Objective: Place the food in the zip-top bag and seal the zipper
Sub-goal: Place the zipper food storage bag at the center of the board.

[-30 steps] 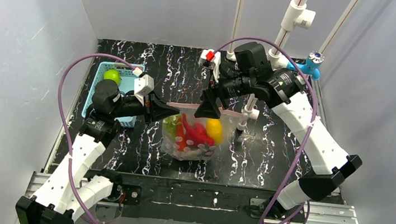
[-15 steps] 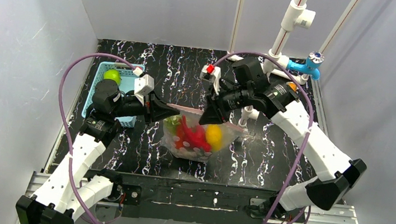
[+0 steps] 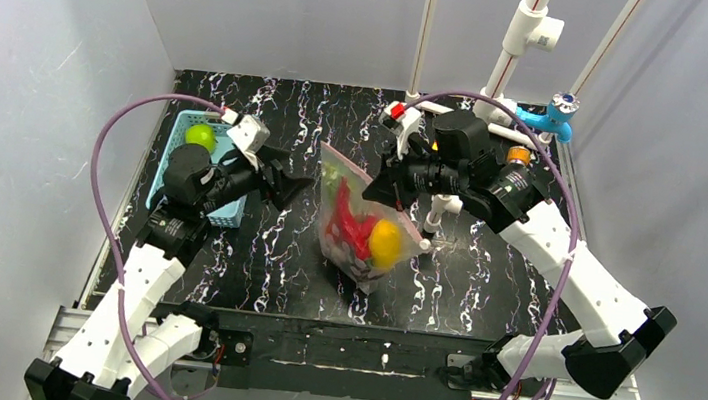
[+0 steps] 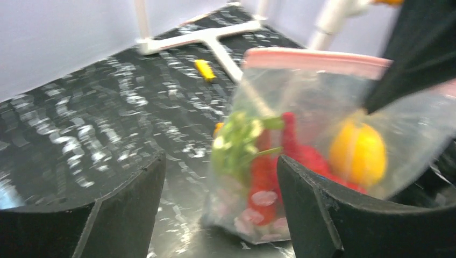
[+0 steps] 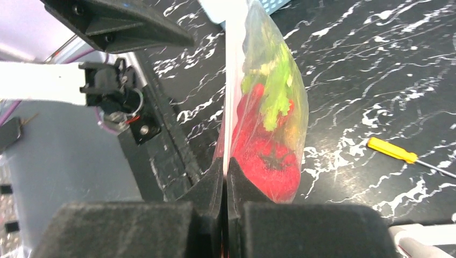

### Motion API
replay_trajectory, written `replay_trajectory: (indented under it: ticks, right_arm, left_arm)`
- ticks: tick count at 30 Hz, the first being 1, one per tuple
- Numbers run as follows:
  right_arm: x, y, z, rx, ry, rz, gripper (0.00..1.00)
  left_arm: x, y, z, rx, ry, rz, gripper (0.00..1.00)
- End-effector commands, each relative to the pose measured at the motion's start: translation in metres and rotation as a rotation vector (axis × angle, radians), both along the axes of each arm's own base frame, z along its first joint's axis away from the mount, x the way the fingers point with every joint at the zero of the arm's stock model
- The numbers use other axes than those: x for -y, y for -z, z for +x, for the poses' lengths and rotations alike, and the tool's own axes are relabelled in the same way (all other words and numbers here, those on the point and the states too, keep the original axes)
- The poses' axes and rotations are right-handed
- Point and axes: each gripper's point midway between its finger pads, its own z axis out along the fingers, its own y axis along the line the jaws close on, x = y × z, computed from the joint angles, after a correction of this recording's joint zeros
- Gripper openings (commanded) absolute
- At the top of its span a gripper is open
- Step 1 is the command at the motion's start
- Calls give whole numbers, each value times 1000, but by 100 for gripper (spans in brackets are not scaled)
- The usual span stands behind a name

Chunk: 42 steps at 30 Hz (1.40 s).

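The zip-top bag [image 3: 362,226] hangs by a point near the middle of its mouth, bottom down at the table, from my right gripper [image 5: 226,164]. That gripper is shut on the pink zipper [image 5: 232,80], which runs straight away from its jaws. Inside the bag lie food pieces: green leek [image 4: 236,145], red pepper [image 5: 269,161] and yellow fruit [image 4: 357,153]. My left gripper [image 3: 296,185] stands open just left of the bag, touching nothing. In the left wrist view the bag [image 4: 322,107] sits beyond the left gripper's [image 4: 220,166] spread fingers. A round green fruit [image 3: 200,135] rests in the basket.
A light blue basket [image 3: 178,165] stands at the left beside the left arm. A yellow-handled tool [image 5: 391,150] lies on the black marbled table behind the bag. White pipe stands [image 3: 506,66] and a blue fitting [image 3: 553,117] occupy the back right.
My left gripper has let go of the bag's left end and opened, drawing back left. My right gripper has shut on the zipper, and the bag has swung round to hang from it.
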Motion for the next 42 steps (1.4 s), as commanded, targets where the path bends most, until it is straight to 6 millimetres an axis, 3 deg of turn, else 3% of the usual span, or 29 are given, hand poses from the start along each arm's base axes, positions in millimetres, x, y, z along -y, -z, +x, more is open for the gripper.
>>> replay_trajectory:
  ticks: [1,4,6,12,17,20,23,26,31,38,39,42]
  right_arm:
    - [-3,-54,37,151,169,103,1]
    - [5,-60,56,192,268,72,1]
    - [11,-65,67,232,324,51,1]
    - [36,-72,91,332,443,-75,1]
    - [48,-64,96,352,482,-139,1]
    - [45,-52,95,336,480,-174,1]
    - [31,-33,93,332,492,-219,1]
    - [1,-7,84,316,476,-265,1]
    - [-41,48,72,212,444,-341,1]
    - [-108,87,33,-59,246,-162,8]
    - [-114,90,30,-86,229,-144,10]
    - [-127,99,20,-146,163,-138,28]
  left_arm:
    - [-69,-4,37,37,-454,84,75]
    - [-101,1,45,33,-632,124,78]
    - [-112,3,47,25,-694,137,80]
    - [-117,6,49,5,-723,154,94]
    - [-120,3,47,17,-741,149,96]
    - [-123,3,47,17,-754,150,96]
    - [-126,3,46,19,-773,152,96]
    - [-134,3,46,23,-812,153,96]
    - [-151,3,45,37,-899,185,96]
    - [-170,-2,39,62,-1000,178,96]
    - [-171,-2,38,67,-1008,180,96]
    - [-173,-3,38,74,-1013,180,96]
